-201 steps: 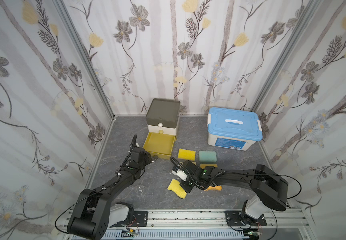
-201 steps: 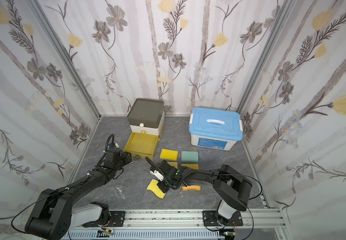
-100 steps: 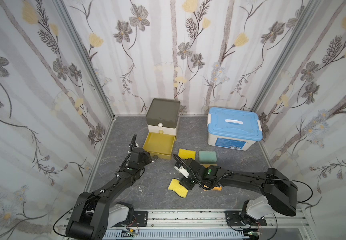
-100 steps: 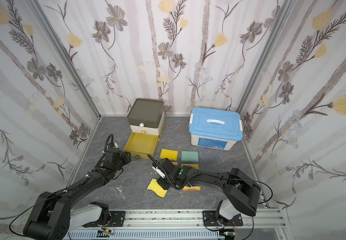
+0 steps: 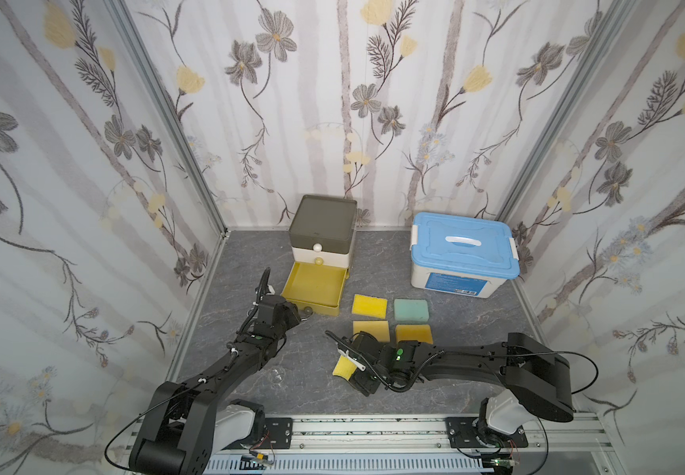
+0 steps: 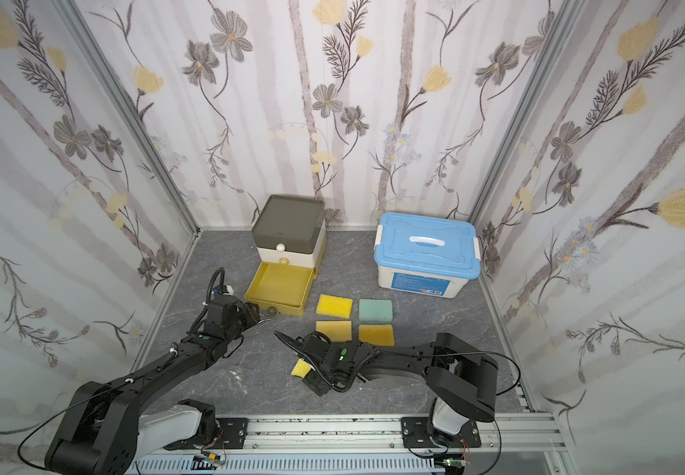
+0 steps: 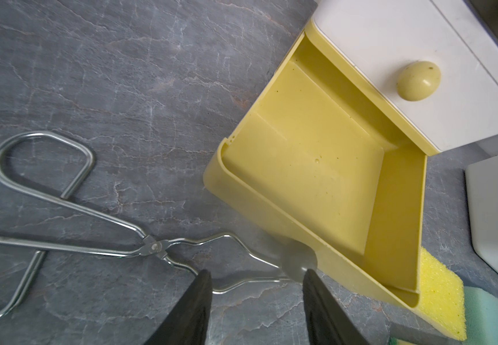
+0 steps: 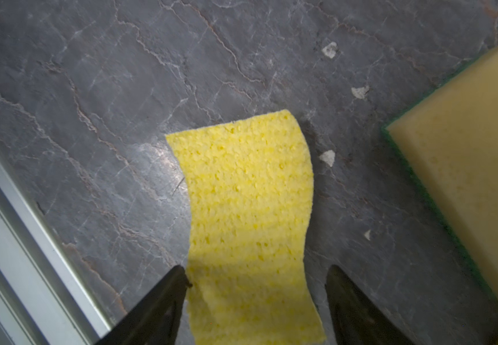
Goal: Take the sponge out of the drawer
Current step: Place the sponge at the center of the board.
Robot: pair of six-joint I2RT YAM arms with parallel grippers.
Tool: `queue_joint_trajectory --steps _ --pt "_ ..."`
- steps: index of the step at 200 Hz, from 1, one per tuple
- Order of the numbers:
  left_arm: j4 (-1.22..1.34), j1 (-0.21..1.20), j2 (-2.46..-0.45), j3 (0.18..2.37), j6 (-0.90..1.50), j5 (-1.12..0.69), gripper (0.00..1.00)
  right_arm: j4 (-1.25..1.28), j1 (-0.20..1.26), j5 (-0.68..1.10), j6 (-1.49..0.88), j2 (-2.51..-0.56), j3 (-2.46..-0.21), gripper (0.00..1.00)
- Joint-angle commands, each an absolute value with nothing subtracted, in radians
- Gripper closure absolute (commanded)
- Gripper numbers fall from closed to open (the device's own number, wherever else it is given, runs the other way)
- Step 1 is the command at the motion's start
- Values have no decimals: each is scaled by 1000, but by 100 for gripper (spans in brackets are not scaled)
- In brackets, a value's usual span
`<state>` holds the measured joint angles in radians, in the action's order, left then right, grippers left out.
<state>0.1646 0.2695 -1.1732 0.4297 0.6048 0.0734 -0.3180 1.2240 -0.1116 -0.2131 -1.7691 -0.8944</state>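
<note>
Grey marbled tabletop (image 8: 92, 89) bears a thin, porous, bright-yellow sponge (image 8: 250, 224), slightly curved.

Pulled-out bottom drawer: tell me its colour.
The drawer is pale mustard yellow, inside and out; the left wrist view shows it best.

Walls (image 5: 332, 103) papered with grey and yellow flowers are closing in a grey marbled surface (image 5: 476, 325) on three sides; soft, even light is falling across it.
</note>
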Motion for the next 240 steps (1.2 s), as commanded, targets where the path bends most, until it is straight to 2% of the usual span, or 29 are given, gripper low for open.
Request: queue_joint_trajectory --steps 1,24,30,38,152,201,225,240 --pt "195 269 -1166 425 599 69 48 -331 1236 -191 -233 -1773 -905 20" --pt "199 269 -1167 424 600 68 48 -333 1240 -187 -236 -1772 -906 19" --pt "199 270 -1167 423 601 68 48 -336 1243 -197 -236 -1777 -908 13" --pt "200 269 -1167 423 600 67 48 -342 1247 -208 -237 -1790 -911 10" --pt "207 271 -1164 420 602 67 48 -364 1260 -239 -268 -1805 -877 16" --pt "227 270 -1175 414 603 63 48 -376 1258 -246 -285 -1802 -874 35" --pt "227 271 -1174 414 602 64 48 -382 1257 -247 -297 -1811 -877 36" --pt "226 271 -1172 414 602 66 48 -402 1257 -258 -319 -1822 -880 40"
